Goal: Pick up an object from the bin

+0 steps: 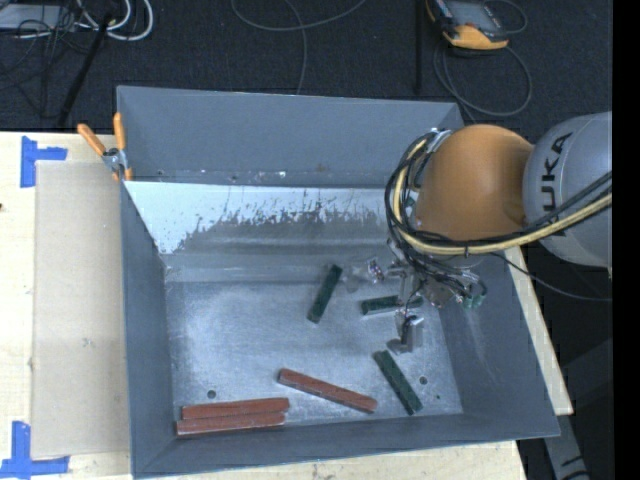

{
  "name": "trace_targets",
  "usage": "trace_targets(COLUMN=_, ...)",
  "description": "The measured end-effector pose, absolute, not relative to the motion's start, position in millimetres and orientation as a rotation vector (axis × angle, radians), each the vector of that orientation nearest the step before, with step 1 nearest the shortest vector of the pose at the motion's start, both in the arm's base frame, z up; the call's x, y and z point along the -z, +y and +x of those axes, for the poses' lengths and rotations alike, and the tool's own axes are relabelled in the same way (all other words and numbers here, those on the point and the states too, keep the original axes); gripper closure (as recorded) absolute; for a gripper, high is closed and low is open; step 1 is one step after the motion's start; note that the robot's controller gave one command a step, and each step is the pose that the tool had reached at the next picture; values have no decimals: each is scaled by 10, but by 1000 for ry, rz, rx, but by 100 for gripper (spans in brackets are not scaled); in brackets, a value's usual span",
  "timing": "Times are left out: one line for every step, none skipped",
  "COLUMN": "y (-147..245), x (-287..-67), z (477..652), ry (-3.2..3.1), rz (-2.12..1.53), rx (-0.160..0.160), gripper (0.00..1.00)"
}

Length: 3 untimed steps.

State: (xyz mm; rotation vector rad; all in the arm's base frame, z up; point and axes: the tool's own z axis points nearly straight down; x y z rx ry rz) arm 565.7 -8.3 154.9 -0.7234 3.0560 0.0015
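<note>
The gripper hangs low over the right part of the bin, just beside a short dark green stick. A longer dark green stick lies toward the near right corner. I cannot tell whether the gripper is apart or together. The step seems to be the approach. The next move calls for centring over one stick, across its narrow width. Two reddish sticks lie along the near edge.

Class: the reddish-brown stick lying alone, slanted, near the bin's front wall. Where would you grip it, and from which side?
Take the lone reddish-brown stick at mid-length, coming straight down from above and closing across its narrow width. It lies flat on the bin floor with bare floor along both long edges; a dark green stick lies near one end, so the middle looks safest.
</note>
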Motion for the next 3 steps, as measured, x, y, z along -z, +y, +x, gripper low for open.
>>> trace_targets(y=-719, x=-672, z=6019, ry=2956, rz=-1073, rx=-1, gripper=0)
trace_targets(y=-709, x=-697, z=6032, ry=2954, rz=-1068, rx=-2, gripper=100)
trace_targets(y=-654, x=-2123, z=5993, ry=2953, rz=-1049, rx=5, gripper=100)
